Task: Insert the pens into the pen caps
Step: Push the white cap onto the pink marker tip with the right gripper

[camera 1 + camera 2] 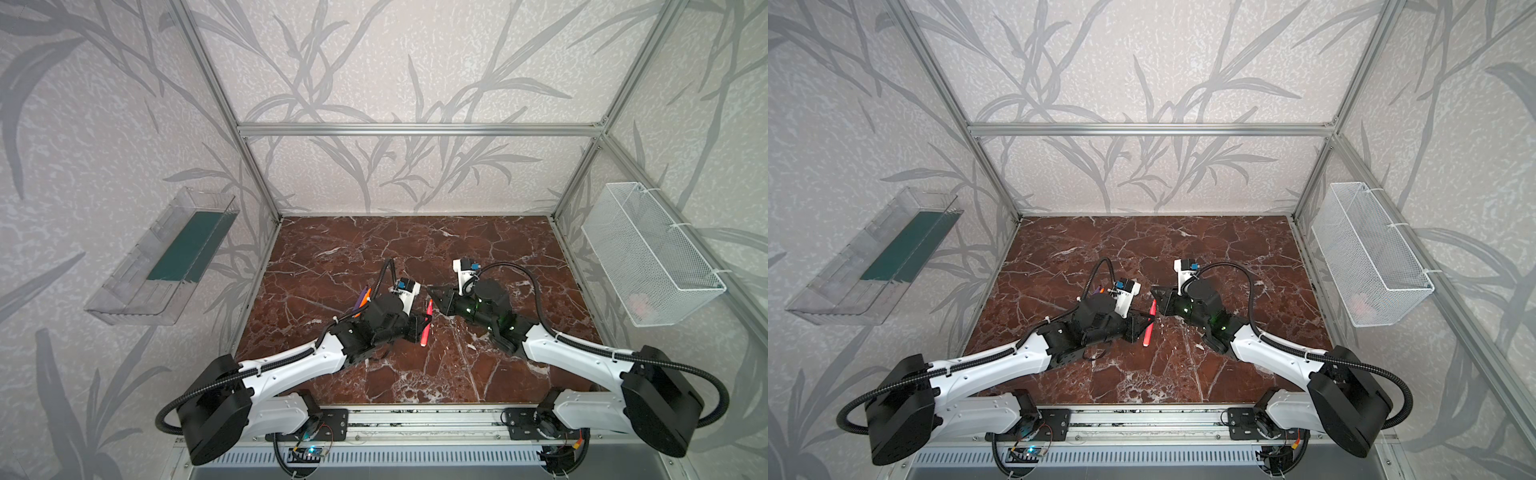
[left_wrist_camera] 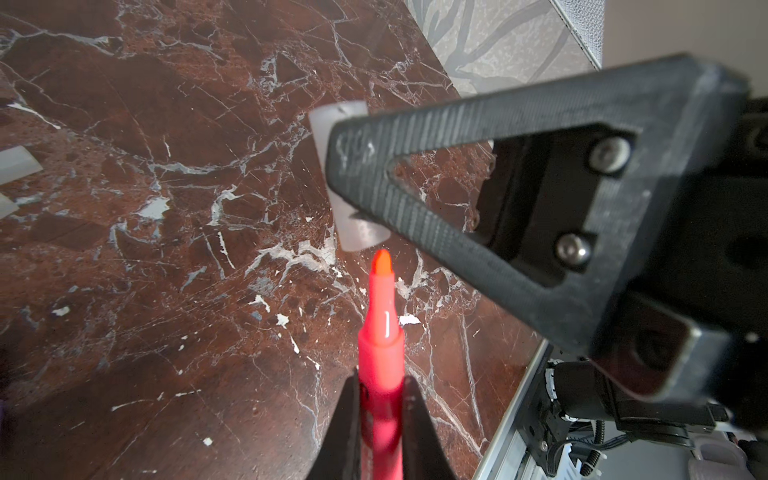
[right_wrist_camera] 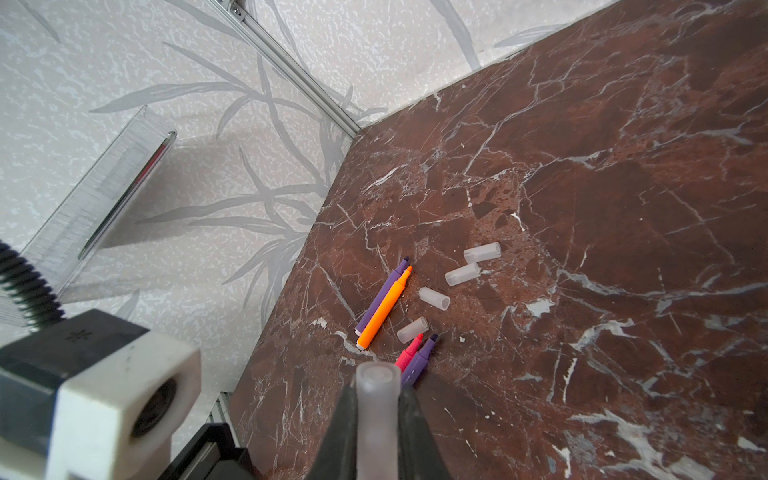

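The red-brown marble counter (image 1: 374, 249) carries a cluster on its left side — a purple pen (image 3: 384, 293) touching an orange pen (image 3: 386, 309), four pen caps (image 3: 434, 298) just beside them, and a pink-red pen (image 3: 409, 353) against a second purple pen (image 3: 422, 359).

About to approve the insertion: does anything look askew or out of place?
Slightly. In the left wrist view the pink-red pen in the left gripper aims off-centre at the cap held by the right gripper, and the cap leans off the pen's line. Nothing spilled.

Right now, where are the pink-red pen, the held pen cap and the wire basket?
pink-red pen (image 2: 380, 353): left wrist view, on its barrel behind the tip.
held pen cap (image 3: 376, 407): right wrist view, on its frosted side wall.
wire basket (image 1: 631, 266): in a top view, on its mesh wall.
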### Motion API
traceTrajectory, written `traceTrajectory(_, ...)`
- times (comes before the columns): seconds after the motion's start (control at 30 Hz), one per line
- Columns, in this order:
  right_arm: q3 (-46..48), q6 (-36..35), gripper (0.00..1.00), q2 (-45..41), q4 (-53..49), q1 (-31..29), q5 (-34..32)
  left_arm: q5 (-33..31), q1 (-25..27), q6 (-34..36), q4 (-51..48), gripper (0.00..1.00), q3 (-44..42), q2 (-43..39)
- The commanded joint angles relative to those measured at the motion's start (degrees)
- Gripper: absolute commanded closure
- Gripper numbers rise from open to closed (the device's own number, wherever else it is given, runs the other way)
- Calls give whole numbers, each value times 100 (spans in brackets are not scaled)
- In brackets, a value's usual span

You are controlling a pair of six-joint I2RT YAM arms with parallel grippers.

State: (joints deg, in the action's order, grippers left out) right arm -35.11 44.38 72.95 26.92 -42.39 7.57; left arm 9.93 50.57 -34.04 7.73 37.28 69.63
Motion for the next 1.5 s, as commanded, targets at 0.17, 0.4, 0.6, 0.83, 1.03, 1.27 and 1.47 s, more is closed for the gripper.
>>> traceTrajectory(0.17, 112, 49, 100, -114, 248, -118, -89, -278, 6, 63, 19, 100, 175, -37)
traceTrajectory(0.4, 156, 79, 100, -123, 287, -171, -142, -378, -20, 33, 10, 100, 157, -98)
traceTrajectory(0.6, 224, 123, 100, -97, 386, -225, -221, -512, -58, -25, 82, 100, 122, -212)
traceTrajectory(0.83, 360, 159, 100, -88, 660, -472, -433, -540, -167, -172, 293, 100, 62, -247)
traceTrajectory(1.03, 404, 8, 100, -62, 743, -714, -697, -425, -305, -252, 369, 100, 38, -291)
traceTrajectory(1.27, 508, -283, 100, 103, 1309, -753, -417, -165, -432, -305, 531, 100, -23, -326)
traceTrajectory(1.47, 694, -417, 100, 308, 2187, -728, -40, 48, -563, -309, 557, 100, -122, -473)
